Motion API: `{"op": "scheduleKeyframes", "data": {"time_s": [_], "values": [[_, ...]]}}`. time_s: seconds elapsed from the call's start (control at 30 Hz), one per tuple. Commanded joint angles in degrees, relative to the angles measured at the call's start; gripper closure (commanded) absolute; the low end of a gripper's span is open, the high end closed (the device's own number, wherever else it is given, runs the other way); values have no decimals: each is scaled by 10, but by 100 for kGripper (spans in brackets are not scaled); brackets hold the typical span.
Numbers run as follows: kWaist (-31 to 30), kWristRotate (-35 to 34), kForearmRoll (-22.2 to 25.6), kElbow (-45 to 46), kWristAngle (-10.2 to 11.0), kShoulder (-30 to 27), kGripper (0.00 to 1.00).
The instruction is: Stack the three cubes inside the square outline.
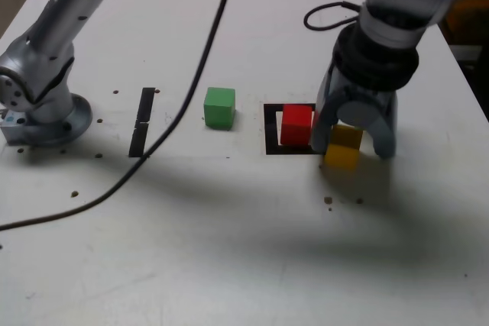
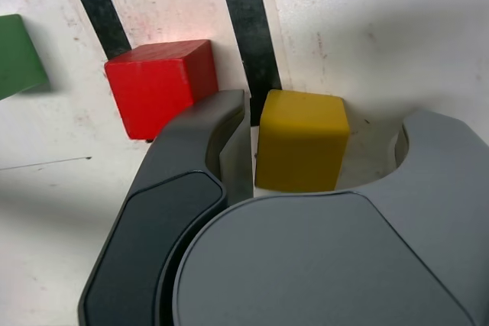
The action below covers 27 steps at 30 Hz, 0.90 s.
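The black strip [image 1: 142, 121] and the whole green cube [image 1: 219, 107], beyond the square outline [image 1: 270, 129], are shown only by the exterior view. The gripper [image 1: 353, 146] is held apart around the yellow cube [image 2: 301, 140], a gap visible each side; the red cube [image 2: 161, 85] sits partly on the outline.

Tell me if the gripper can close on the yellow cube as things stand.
Probably yes. The gripper stands open astride the yellow cube, one finger between it and the red cube. That gap looks tight, so closing might nudge the red cube.
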Motion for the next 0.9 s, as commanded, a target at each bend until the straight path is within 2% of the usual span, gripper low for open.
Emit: {"op": "scheduleKeyframes", "data": {"time_s": [0.0, 0.13, 0.23, 0.33, 0.43, 0.47, 0.67, 0.87], "values": [[1, 3, -4, 2, -2, 4, 28], [2, 7, -12, 4, -5, 9, 30], [2, 9, -18, 8, -8, 12, 36], [2, 10, -25, 14, -10, 12, 49], [3, 9, -31, 17, -12, 10, 71], [3, 9, -32, 18, -13, 9, 74], [3, 9, -28, 19, -19, 3, 82], [2, 9, -20, 16, -19, -15, 83]]}}
